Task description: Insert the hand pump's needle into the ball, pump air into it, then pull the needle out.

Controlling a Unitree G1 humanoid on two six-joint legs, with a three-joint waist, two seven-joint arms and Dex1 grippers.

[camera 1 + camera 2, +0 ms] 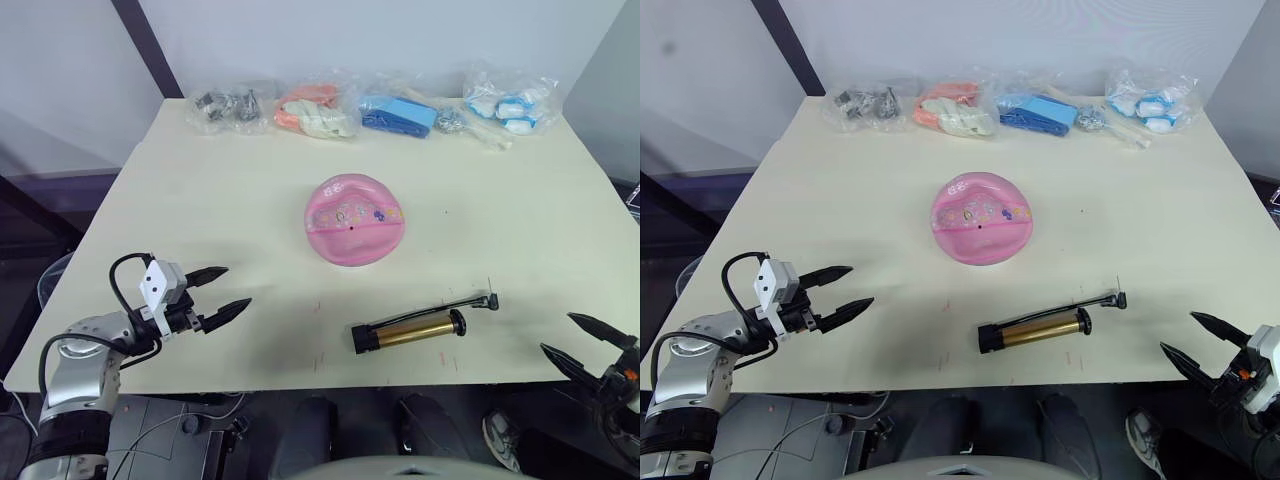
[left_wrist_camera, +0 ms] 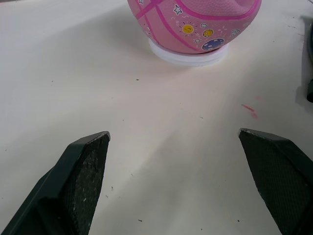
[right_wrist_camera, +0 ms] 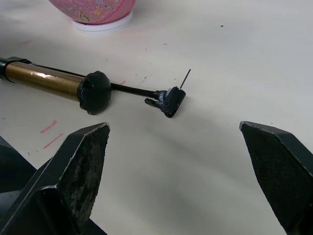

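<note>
Ball [image 1: 355,220] on cream table [image 1: 200,200]

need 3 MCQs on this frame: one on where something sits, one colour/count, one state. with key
1. Where does the gold-bronze metal hand pump lie?
A. On the cream table, between the pink rubber ball and the near edge
B. Among the bags at the far edge
C. On top of the ball

2. How many clear plastic bags of parts line the far edge?
A. One
B. Four
C. Eight

3. What state are the left gripper and right gripper in?
A. Both shut on the pump
B. Left shut on the ball
C. Both open and empty

Key: 1 A, the pump rests flat on the table nearer than the ball. 2 B, four bags sit side by side along the back. 3 C, both pairs of jaws stand apart with only table between them, and the thin metal needle lies untouched.
</note>
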